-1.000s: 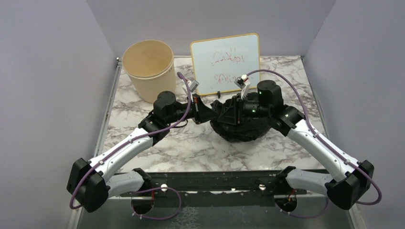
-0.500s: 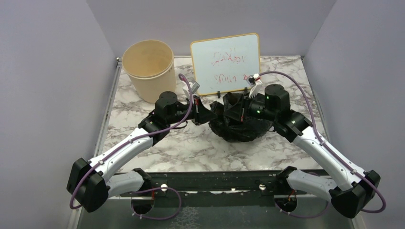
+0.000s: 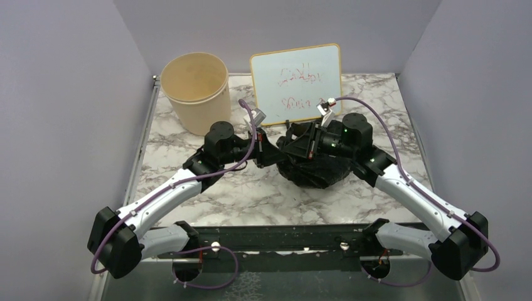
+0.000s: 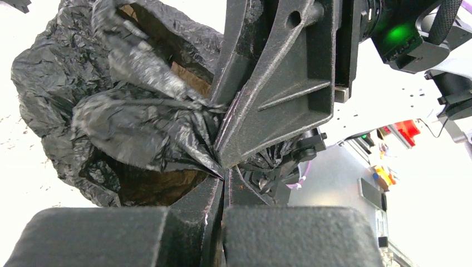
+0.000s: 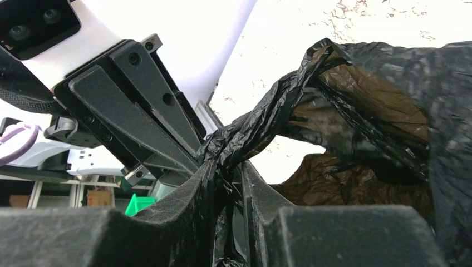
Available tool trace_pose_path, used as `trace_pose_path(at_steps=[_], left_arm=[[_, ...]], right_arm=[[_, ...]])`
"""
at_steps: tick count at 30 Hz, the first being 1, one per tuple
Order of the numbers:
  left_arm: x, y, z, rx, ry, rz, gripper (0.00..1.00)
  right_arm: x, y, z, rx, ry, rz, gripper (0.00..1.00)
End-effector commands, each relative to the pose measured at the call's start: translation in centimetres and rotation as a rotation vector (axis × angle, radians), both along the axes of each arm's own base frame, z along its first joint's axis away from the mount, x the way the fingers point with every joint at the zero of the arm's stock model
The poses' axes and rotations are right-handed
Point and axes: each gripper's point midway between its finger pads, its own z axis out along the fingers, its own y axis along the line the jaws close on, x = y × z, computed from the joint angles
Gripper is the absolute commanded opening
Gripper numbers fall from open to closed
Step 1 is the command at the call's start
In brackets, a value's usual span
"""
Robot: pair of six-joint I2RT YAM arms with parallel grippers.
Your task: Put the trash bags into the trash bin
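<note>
left gripper [image 4: 225,178]: pressed together, seemingly nipping trash bags [image 4: 128,117] | right gripper [image 5: 227,167]: slightly open around bunched trash bags, not yet pinching them

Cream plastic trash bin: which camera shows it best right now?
The top external view: the cream plastic trash bin stands upright at back left, its open mouth fully visible, beside the white whiteboard. Neither wrist view shows it; both show mainly the crinkly black plastic trash bag.
</note>
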Motion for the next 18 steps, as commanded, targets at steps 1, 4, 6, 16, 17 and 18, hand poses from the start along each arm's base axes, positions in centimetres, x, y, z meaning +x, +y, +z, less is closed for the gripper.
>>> trace_pose_path(at_steps=[1, 4, 6, 16, 17, 18], left_arm=[[-0.8, -0.1, 1.3, -0.030, -0.071, -0.043, 0.00], [-1.0, 0.0, 1.2, -0.028, -0.072, -0.044, 0.00], [-1.0, 0.1, 1.0, -0.020, -0.073, -0.038, 0.00], [-1.7, 0.3, 1.5, -0.047, -0.136, -0.068, 0.00], [-1.7, 0.3, 1.5, -0.049, -0.146, -0.065, 0.00], [-1.6, 0.3, 1.5, -0.049, -0.155, -0.063, 0.00]], right_arm=[[-0.9, 0.9, 1.5, 0.073, 0.000, 0.067, 0.28], [-1.1, 1.0, 1.6, 0.091, 0.015, 0.070, 0.33], [-1.5, 1.2, 1.7, 0.112, 0.046, 0.087, 0.36], [-0.5, 1.5, 0.8, 0.213, 0.258, -0.014, 0.43], [-0.6, 1.8, 1.1, 0.242, 0.266, 0.004, 0.43], [-0.8, 2.0, 1.5, 0.270, 0.267, 0.029, 0.44]])
